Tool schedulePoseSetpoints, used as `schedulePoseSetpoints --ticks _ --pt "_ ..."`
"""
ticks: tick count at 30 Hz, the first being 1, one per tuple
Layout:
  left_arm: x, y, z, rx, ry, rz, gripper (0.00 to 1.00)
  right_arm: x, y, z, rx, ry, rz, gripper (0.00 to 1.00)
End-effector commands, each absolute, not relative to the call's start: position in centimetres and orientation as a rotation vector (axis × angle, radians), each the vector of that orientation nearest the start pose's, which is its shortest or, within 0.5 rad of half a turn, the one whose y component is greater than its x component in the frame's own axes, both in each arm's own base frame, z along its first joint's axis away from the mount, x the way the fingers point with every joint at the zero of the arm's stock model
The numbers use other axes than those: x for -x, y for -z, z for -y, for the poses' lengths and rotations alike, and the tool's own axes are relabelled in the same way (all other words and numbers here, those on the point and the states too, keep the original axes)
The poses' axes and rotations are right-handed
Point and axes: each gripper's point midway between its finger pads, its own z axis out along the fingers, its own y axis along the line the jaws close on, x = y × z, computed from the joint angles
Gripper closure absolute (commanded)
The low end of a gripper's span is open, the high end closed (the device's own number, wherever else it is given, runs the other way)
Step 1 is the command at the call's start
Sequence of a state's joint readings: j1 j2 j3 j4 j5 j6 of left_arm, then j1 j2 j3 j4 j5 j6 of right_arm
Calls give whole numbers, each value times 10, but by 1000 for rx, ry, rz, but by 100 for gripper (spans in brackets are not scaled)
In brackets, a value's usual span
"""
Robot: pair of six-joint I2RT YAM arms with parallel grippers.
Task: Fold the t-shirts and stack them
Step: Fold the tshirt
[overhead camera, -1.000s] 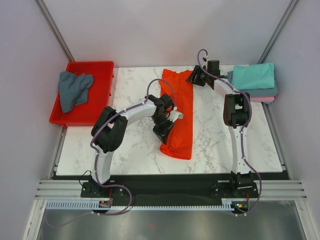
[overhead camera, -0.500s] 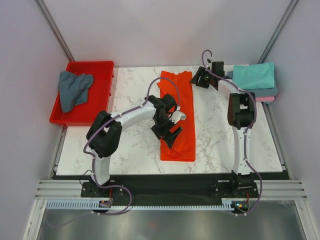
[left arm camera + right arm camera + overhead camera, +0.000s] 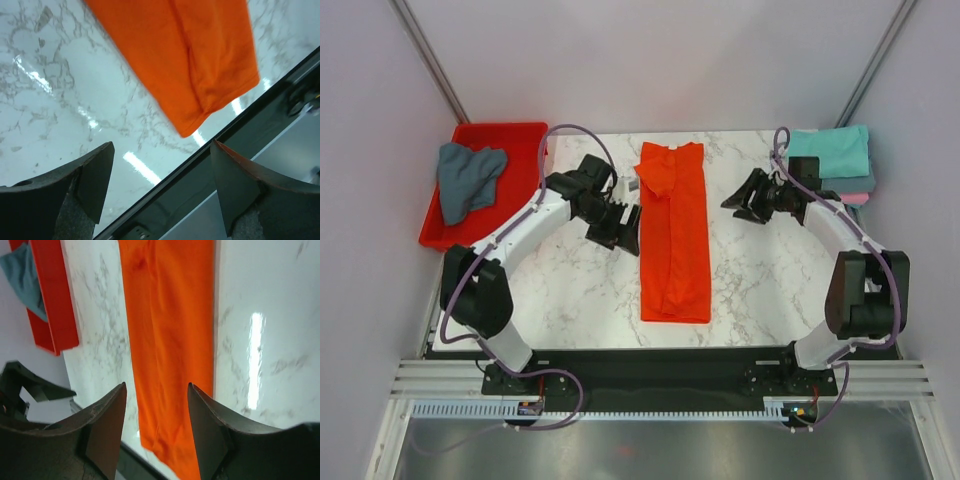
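left end effector (image 3: 623, 228): wide, empty, just beside strip
right end effector (image 3: 737, 210): part-open, empty
orange t-shirt (image 3: 673, 240): long flat strip
next fold: pinch both near corners, lift level, lay hem squarely on collar

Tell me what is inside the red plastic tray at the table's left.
One crumpled slate grey-blue cloth t-shirt lies inside the red plastic tray, toward its left side. Tray floor shows beside it; anything beneath the shirt is covered.

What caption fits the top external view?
Left gripper and right gripper, both open, flank the orange-red t-shirt folded lengthwise.
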State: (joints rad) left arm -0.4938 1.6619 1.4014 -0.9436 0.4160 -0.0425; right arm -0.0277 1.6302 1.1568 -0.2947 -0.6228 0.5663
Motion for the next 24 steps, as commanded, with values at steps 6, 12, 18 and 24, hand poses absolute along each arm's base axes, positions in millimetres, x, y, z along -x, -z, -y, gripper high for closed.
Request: schedulePoseSetpoints --ticks 6,12,18,24 --pt "-273 -147 266 -255 1003 -2773 19 -285 -109 -128 -581 -1104 -2628 40" --pt "-219 -106 259 -68 1147 -2949 22 -216 -63 -140 -703 -1110 -2801 41" --pt "-200 -68 254 77 1164 -3028 22 -177 -45 -150 -703 -1116 -2892 43" --pt "-195 -51 259 174 1211 -3083 26 -173 -33 -160 -731 -1123 -2953 44"
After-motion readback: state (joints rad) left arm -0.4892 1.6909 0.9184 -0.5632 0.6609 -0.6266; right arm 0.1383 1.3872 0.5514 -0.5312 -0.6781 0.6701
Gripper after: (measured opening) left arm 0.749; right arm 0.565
